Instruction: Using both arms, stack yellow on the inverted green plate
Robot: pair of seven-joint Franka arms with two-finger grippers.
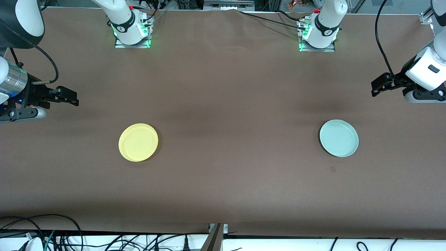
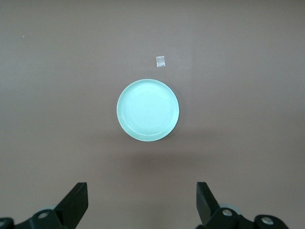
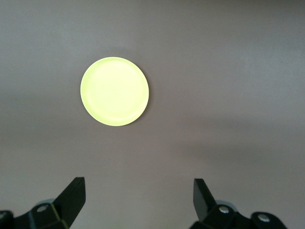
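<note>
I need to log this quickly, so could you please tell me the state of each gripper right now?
Left gripper: open, empty, up above the table near the green plate.
Right gripper: open, empty, up near the yellow plate.

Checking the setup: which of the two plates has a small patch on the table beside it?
The green plate, toward the left arm's end. A small patch lies just nearer the front camera; the yellow plate has none.

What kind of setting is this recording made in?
Most likely a robotics lab bench: two arm bases are bolted along one edge of a brown-covered table, loose cables run along its edges, and only a yellow plate and a green plate lie on it. The left gripper and right gripper hang open.
</note>
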